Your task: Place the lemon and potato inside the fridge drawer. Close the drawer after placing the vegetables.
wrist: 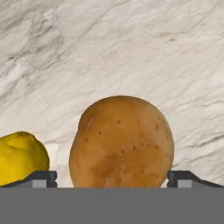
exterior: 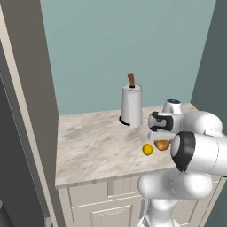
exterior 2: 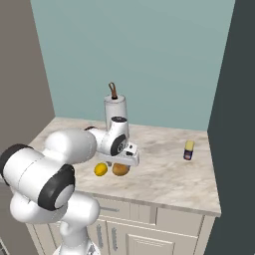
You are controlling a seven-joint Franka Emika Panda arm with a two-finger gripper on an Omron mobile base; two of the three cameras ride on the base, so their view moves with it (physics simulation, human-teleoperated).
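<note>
Gripper (wrist: 112, 178) spread wide, fingertips flanking the one potato (wrist: 121, 142), seemingly not yet touching. One lemon (wrist: 21, 157) just beside it. Both near the front edge of the marble counter (exterior: 93, 146); open room behind. One paper-towel roll (exterior: 131, 105), one small jar (exterior 2: 189, 150).

The lemon (exterior 2: 100, 169) lies just left of the potato (exterior 2: 120, 169) on the counter (exterior 2: 169, 174).

Both base views look forward and down from behind the arm, left and right, sharing the veined marble countertop (exterior: 97, 146) at mid-frame. The hand view looks closely down at the rounded brown-orange potato (wrist: 121, 142) near its bottom edge.
</note>
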